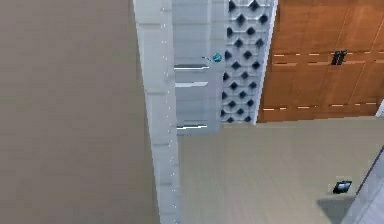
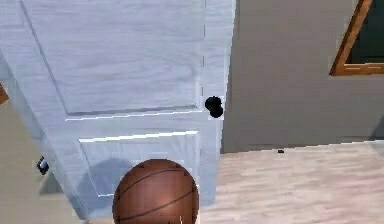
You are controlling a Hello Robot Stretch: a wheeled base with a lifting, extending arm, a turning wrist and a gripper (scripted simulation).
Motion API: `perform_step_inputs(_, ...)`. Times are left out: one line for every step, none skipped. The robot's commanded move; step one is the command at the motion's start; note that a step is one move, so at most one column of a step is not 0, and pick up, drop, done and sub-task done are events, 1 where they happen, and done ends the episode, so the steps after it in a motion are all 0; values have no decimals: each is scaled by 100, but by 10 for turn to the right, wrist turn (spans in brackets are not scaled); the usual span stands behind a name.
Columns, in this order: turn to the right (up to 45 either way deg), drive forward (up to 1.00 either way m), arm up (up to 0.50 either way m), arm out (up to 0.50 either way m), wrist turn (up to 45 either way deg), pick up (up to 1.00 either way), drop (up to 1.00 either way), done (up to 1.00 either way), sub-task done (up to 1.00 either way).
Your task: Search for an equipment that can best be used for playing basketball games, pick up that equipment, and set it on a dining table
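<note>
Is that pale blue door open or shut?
Open: the door stands swung out, its narrow edge beside the black knob showing free, grey wall behind it.

Forward view: grey-brown wall (image 1: pixel 70 110) on the left, pale door leaf (image 1: pixel 190 85) edge-on mid-frame, white wall with dark diamonds just beside it, wooden double doors (image 1: pixel 325 55) at right, beige floor (image 1: pixel 270 165). Arm side view: pale panelled door (image 2: pixel 120 80) with black knob (image 2: pixel 213 106), grey wall (image 2: pixel 285 80), wooden frame (image 2: pixel 362 50) upper right, light plank floor (image 2: pixel 290 185).
</note>
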Motion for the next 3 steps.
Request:
perform_step_inputs(450, 0, 0, 0, 0, 0, 0, 0, 0)
perform_step_inputs(180, 0, 0, 0, 0, 0, 0, 0, 0)
perform_step_inputs(0, 45, 0, 0, 0, 0, 0, 0, 0)
